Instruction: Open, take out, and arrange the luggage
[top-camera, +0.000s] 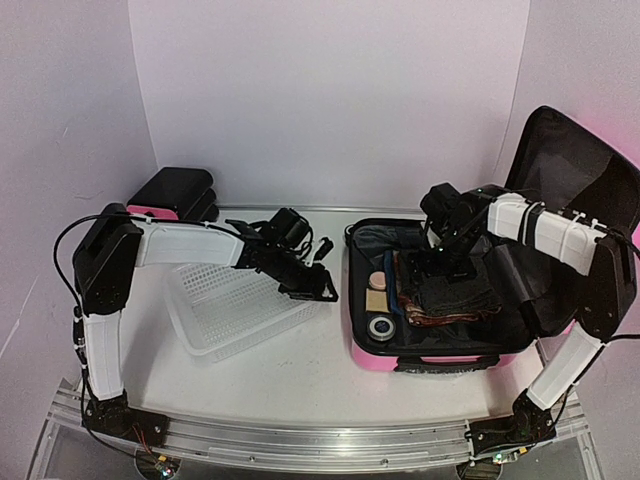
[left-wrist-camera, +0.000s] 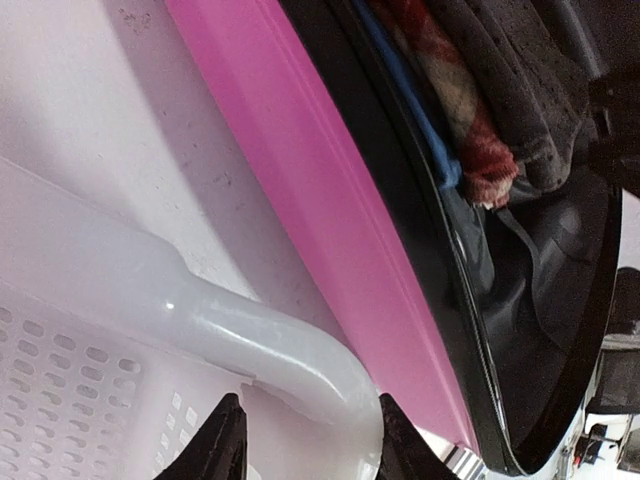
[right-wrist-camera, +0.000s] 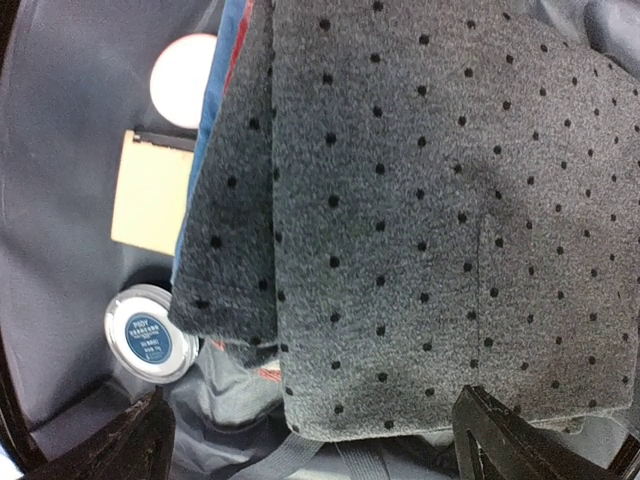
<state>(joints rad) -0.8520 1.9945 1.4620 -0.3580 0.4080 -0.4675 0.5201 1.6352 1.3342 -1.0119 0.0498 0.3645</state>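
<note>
The luggage (top-camera: 375, 358) lies open on the right of the table, its pink shell (left-wrist-camera: 320, 200) down and its black-lined lid (top-camera: 570, 170) leaning up at the far right. Inside are a grey dotted cloth (right-wrist-camera: 420, 200) on top of a red plaid cloth (left-wrist-camera: 470, 130), a round tin (right-wrist-camera: 150, 333), a beige card (right-wrist-camera: 150, 190) and a white disc (right-wrist-camera: 183, 80). My right gripper (right-wrist-camera: 310, 430) hangs open just above the near edge of the grey cloth (top-camera: 455, 290). My left gripper (left-wrist-camera: 305, 425) straddles the corner rim of the white mesh basket (left-wrist-camera: 270, 345), left of the luggage, with both fingers against the plastic.
The basket (top-camera: 235, 310) sits tilted at centre left, its right corner close to the luggage's pink side. A small black drawer unit with pink fronts (top-camera: 175, 195) stands at the back left. White walls close in the back and both sides.
</note>
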